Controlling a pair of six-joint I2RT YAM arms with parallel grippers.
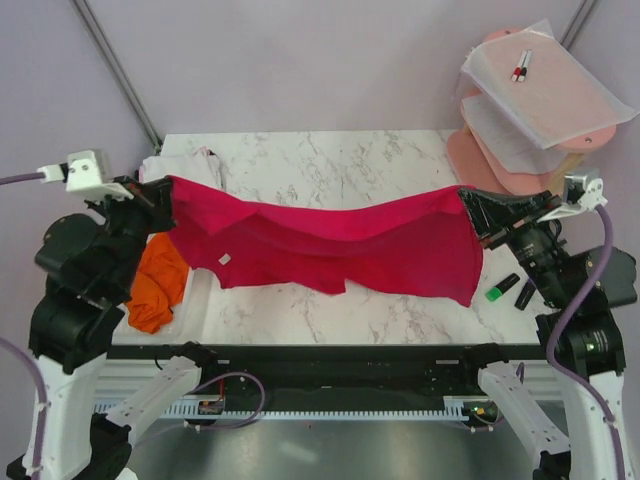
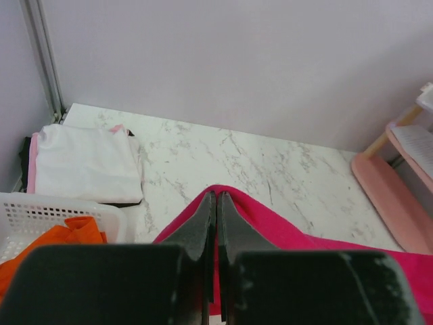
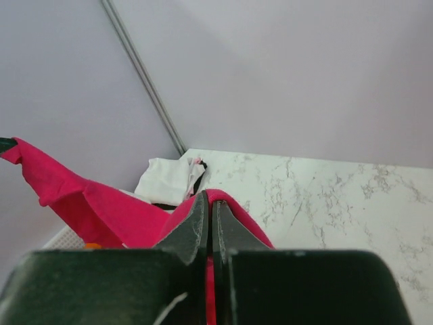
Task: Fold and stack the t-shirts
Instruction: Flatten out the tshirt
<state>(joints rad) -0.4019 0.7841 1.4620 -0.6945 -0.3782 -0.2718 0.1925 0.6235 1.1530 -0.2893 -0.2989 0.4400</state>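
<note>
You've got the crimson t-shirt (image 1: 340,245) strung out above the marble table (image 1: 330,160), your left gripper (image 1: 168,194) clamped on its left end, your right gripper (image 1: 463,196) pinched tight on the other, cloth sagging between them.

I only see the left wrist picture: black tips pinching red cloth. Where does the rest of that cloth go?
Observer: The red t-shirt stretches across the table to the right pincer, which is shut on its other end.
Operator: Is it folded yet?
Observer: No, it is spread wide, its top edge sagging between the left pincer and the right.
Operator: Anything beside that other arm?
Observer: A green-capped marker lies on the marble near it.
</note>
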